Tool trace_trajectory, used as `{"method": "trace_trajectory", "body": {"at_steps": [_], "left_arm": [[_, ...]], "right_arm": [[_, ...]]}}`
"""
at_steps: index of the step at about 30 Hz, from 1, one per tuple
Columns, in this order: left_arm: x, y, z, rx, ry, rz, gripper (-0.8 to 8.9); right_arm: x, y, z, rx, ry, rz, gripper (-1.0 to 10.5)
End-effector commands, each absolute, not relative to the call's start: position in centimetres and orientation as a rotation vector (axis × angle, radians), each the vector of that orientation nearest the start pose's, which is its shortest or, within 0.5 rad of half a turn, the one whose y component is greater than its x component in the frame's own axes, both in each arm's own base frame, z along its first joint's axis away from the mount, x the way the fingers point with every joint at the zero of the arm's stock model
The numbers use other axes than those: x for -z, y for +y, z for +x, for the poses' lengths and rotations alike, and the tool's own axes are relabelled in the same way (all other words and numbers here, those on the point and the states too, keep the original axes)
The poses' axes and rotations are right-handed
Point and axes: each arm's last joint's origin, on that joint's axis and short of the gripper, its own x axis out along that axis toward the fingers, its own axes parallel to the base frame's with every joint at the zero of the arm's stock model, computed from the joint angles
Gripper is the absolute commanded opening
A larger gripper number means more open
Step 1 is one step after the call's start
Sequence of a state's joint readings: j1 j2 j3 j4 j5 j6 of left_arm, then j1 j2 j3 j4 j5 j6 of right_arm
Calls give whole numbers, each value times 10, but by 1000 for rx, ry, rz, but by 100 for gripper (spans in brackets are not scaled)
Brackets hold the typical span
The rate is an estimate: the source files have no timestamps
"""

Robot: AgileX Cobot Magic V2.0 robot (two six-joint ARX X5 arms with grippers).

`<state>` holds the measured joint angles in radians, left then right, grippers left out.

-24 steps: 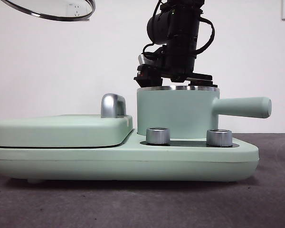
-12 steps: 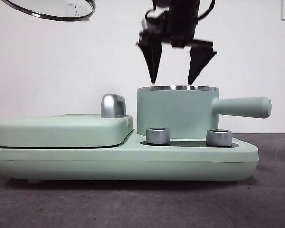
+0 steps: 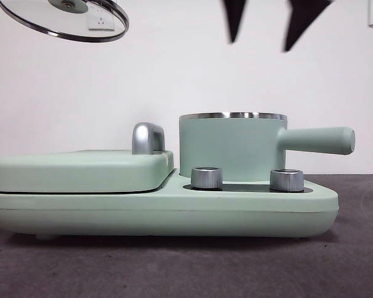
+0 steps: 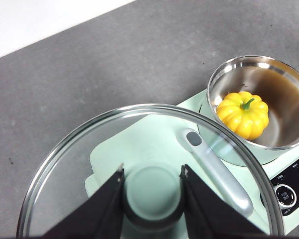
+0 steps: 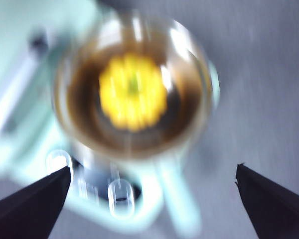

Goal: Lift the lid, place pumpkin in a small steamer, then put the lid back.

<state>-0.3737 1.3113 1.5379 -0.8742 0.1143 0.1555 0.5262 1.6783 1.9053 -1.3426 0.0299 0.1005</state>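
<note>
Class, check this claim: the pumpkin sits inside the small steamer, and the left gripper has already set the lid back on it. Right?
Half right. The left wrist view shows the pumpkin inside the small steamer, but the left gripper holds the lid by its knob, off the pot.

the lid point(image 4: 139, 164) is seen as clear glass ringed with shiny steel, its knob point(image 4: 153, 191) matt mint plastic. the small steamer point(image 3: 233, 146) is matt mint outside, polished steel within. the pumpkin point(image 4: 243, 114) is glossy yellow. the surface point(image 4: 89, 69) is dull, grainy grey.
</note>
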Motion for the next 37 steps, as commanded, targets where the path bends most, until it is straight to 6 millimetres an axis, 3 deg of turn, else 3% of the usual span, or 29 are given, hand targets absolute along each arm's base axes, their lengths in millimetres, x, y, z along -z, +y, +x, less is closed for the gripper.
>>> {"method": "trace_trajectory", "body": {"at_steps": [1,7,11,19,24,30,37], "left_arm": [[-416,-102,243,532,591,214,15],[-403,-119,256,587,627,215,15],[-394,-138,267,654,624,207,15],[-378,-185,285,766,526,206,15],[-364,-219,294,834,462,217,15],[-343,-259,297,924,392,292,16],[-317,-278,302,967,414,371,16]], "right_arm": [[-389,137,235,-380,1183,-259,526],[-384,95,163,-398,1144,-243,526],[-378,71,121,-416,1008,-165,526],[-353,42,60,-645,727,52,526],[-337,30,37,-690,673,102,526],[-331,22,24,-691,629,131,526],[-332,21,21,-694,617,133,526]]}}
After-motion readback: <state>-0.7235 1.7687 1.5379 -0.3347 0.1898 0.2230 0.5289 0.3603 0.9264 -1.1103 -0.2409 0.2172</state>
